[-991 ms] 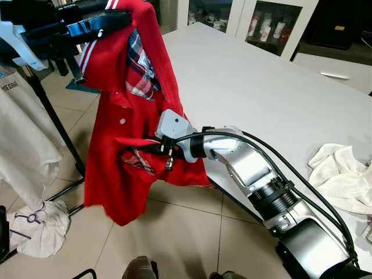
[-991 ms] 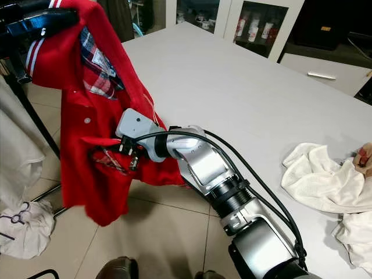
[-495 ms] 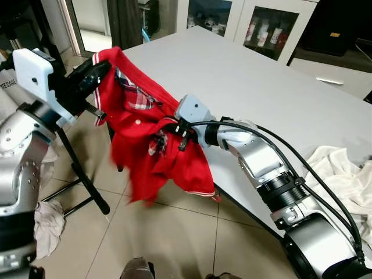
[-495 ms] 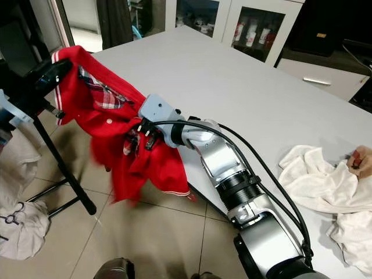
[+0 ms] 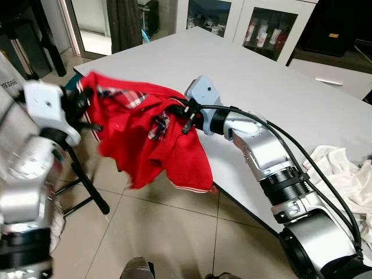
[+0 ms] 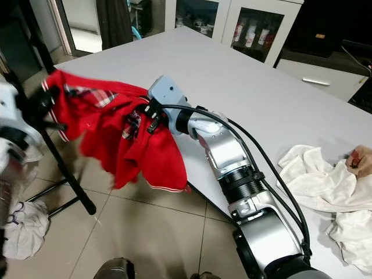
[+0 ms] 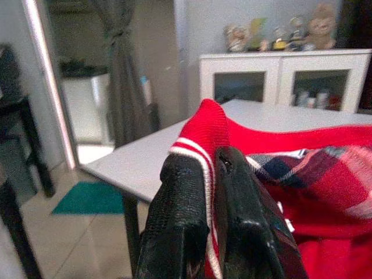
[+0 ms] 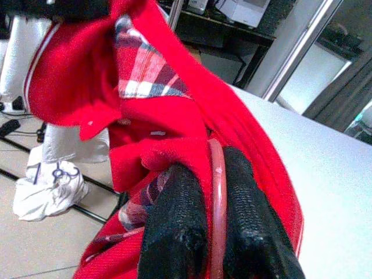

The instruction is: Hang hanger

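Note:
A red shirt [image 5: 157, 139] with plaid lining is stretched between my two grippers beside the white table's corner. My left gripper [image 5: 81, 107] is shut on its white-striped collar [image 7: 200, 152]. My right gripper [image 5: 176, 116] is shut on a thin pink hanger rod [image 8: 217, 192] buried in the red cloth; the remainder of the hanger is hidden inside the shirt. The shirt's lower half hangs down past the table edge toward the tiled floor.
The white table [image 5: 261, 75] runs back and right, with white cloths [image 5: 343, 174] on its right side and a brown patterned cloth at the edge. A black rack leg [image 5: 87, 183] stands under my left arm. A white cloth [image 6: 23, 226] lies on the floor.
My left gripper has dropped lower with the collar while my right gripper rose slightly toward the table. The shirt now lies flatter and wider between them.

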Available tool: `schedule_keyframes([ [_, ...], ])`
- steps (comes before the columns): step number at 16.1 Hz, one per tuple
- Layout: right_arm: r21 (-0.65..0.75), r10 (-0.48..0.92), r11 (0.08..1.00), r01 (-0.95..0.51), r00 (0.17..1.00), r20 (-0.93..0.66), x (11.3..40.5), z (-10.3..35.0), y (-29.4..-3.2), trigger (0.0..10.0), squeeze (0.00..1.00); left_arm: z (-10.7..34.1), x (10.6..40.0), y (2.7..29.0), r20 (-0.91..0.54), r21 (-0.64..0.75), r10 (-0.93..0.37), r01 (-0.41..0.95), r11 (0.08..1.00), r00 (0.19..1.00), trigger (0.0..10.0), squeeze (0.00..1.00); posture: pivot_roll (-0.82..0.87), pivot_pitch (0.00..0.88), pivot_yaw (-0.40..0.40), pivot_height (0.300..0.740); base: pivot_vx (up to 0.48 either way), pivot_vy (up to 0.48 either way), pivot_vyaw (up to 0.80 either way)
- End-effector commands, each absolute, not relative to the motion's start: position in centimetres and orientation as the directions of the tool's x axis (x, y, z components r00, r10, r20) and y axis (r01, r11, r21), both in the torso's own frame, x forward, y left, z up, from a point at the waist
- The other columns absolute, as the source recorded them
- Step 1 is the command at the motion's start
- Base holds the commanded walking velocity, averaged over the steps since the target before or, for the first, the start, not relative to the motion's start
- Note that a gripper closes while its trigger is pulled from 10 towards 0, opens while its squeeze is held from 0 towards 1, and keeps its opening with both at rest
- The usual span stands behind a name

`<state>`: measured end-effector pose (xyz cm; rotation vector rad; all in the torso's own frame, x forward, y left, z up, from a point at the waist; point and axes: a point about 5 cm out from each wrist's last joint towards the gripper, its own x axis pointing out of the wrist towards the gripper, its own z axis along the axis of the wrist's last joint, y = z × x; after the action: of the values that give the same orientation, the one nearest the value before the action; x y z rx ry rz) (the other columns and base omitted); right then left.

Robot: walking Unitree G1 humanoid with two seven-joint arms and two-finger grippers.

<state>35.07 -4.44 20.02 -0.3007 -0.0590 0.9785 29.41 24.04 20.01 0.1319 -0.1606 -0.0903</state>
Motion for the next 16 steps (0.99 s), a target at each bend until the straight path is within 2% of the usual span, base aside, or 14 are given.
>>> schedule_keyframes([
  [1,-0.341,0.814,0.556,-0.758,0.579,0.041,35.5,23.4,-4.9,0.0,0.0,19.5,29.5,23.1,0.153,0.153,-0.094,0.07,0.986,0.984,10.0,0.0,0.14,0.018,-0.03,0.74,0.0,0.0,0.0],
  [4,-0.358,0.746,0.651,-0.669,0.652,0.137,36.3,24.9,-5.4,0.0,0.0,18.7,30.0,22.2,0.18,0.101,-0.011,-0.007,0.995,0.984,10.0,0.0,0.14,0.019,-0.031,0.74,0.0,0.0,0.0],
  [16,-0.358,0.746,0.651,-0.669,0.652,0.137,36.3,24.9,-5.4,0.0,0.0,18.7,30.0,22.2,0.18,0.101,-0.011,-0.007,0.995,0.984,10.0,0.0,0.14,0.019,-0.031,0.74,0.0,0.0,0.0],
])
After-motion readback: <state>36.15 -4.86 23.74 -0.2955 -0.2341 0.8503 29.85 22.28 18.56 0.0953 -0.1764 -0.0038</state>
